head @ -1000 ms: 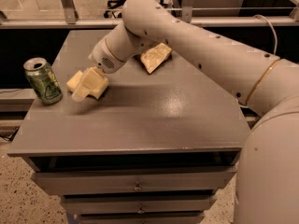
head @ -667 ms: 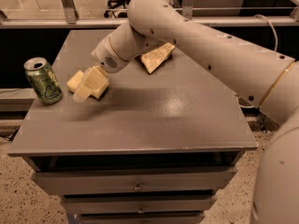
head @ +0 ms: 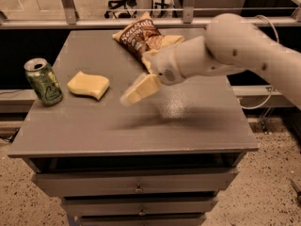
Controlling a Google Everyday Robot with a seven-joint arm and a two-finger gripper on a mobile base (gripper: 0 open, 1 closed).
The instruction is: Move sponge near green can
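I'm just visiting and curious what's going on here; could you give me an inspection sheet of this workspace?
Surface: grey cabinet top, drawers beneath.
Job's things: sponge lies flat just right of the upright green can, not touching.
Clutter: chip bag at the back.
Gripper: gripper over mid-table, right of the sponge, clear of it.
Cables: white cable looping at the right.
Surroundings: metal rail behind, speckled floor.
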